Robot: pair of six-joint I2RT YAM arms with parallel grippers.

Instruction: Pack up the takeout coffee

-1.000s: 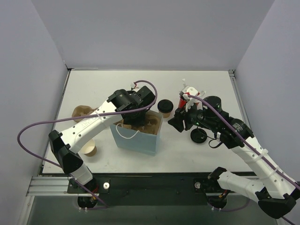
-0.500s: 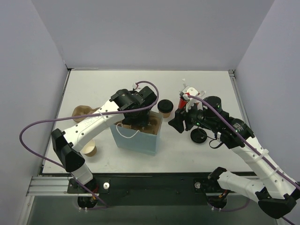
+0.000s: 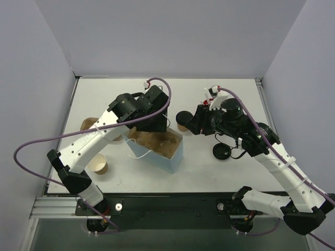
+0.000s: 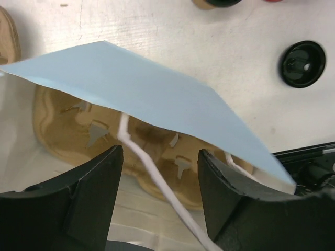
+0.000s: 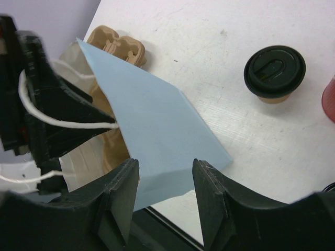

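The takeout coffee [image 3: 182,120], a small tan cup with a black lid, stands on the table just right of the blue bag [image 3: 166,157]; it also shows in the right wrist view [image 5: 275,72]. A tan cup carrier [image 4: 78,125] lies inside the bag [image 4: 157,99]. My left gripper [image 3: 152,125] is open over the bag's mouth, and the bag's white string handle [image 4: 152,172] runs between its fingers [image 4: 94,183]. My right gripper [image 3: 190,124] is open and empty, close to the right of the coffee, facing the bag [image 5: 157,130].
A loose black lid [image 3: 221,151] lies right of the bag. A lidless tan cup [image 3: 98,166] stands at front left, a second carrier [image 3: 89,125] behind it. The red cup [image 5: 330,99] of straws stands behind my right wrist, mostly hidden.
My left arm has risen, and the bag has tilted and shifted with it. My right gripper has turned but hardly moved, still close to the coffee.
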